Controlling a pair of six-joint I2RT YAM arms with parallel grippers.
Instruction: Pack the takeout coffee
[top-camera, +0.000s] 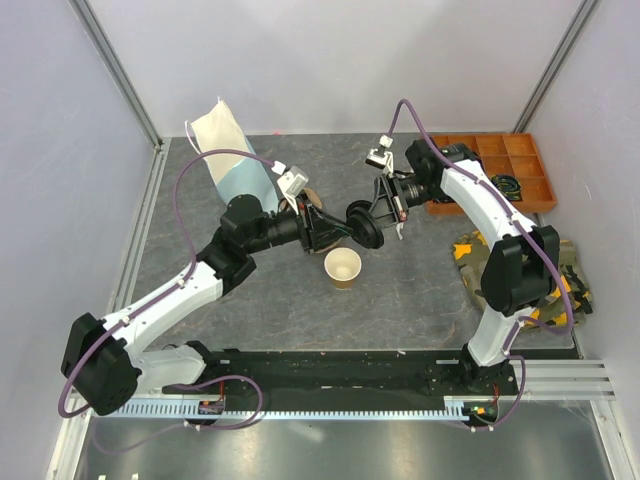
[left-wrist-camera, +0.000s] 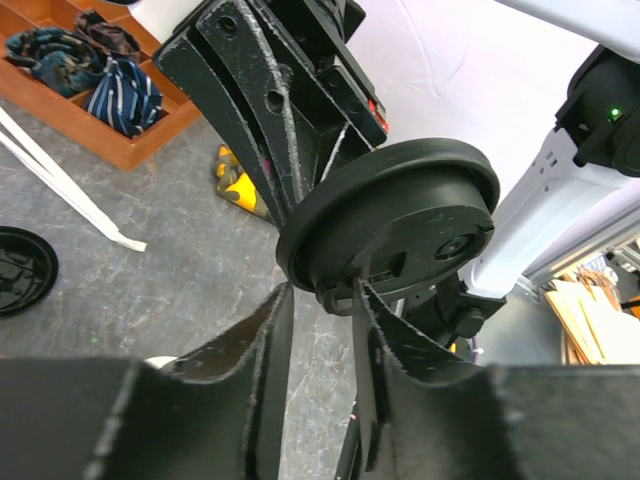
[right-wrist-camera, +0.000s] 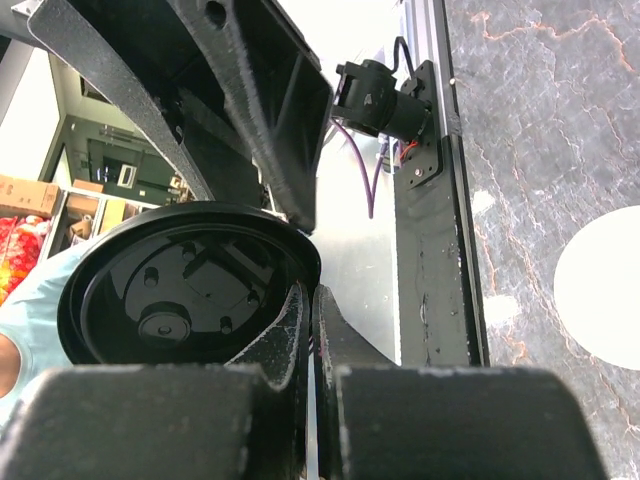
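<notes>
Your right gripper (right-wrist-camera: 308, 300) is clenched on the rim of the black lid (left-wrist-camera: 400, 215), holding it on edge in the air between the two arms. Your left gripper (left-wrist-camera: 322, 300) straddles another part of that rim, fingers partly apart; whether they pinch it cannot be told. The open paper cup (top-camera: 343, 266) stands upright and lidless on the table (top-camera: 410, 295), just below both grippers. The lid looks light, thin and springy, probably slick: take it by the rim, not the flat. The cup looks light and crushable, so grip its wall gently.
</notes>
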